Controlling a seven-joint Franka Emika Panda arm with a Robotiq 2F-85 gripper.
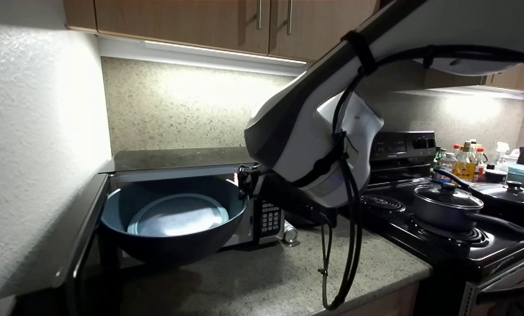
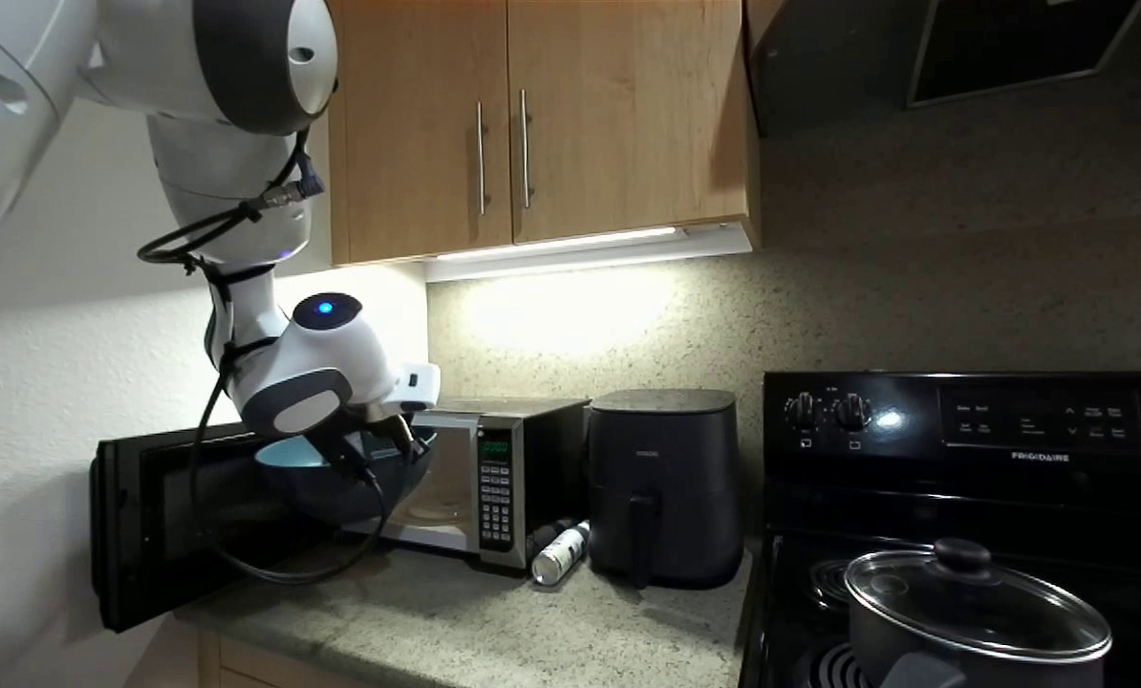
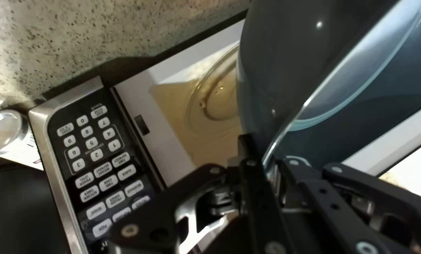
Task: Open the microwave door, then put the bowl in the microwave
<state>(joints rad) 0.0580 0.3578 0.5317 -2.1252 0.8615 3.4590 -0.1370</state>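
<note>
The bowl (image 1: pixel 174 250), dark teal-blue and wide, hangs above the counter at the front of the microwave (image 2: pixel 556 459). In both exterior views it lies between the swung-out door and the control panel. My gripper (image 3: pixel 267 155) is shut on the bowl's rim, one finger outside the wall and one inside. An exterior view shows the gripper (image 1: pixel 246 182) at the bowl's right side. The microwave door (image 2: pixel 183 516) stands wide open toward the left wall. Part of the cavity and its glass turntable (image 3: pixel 214 102) show beside the bowl in the wrist view.
Right of the microwave are a white can (image 2: pixel 561 552) lying on the counter and a black air fryer (image 2: pixel 666 487). The stove carries a lidded pot (image 1: pixel 448 210). Wooden cabinets (image 2: pixel 618 124) hang overhead, and the side wall (image 1: pixel 38 145) is close to the door.
</note>
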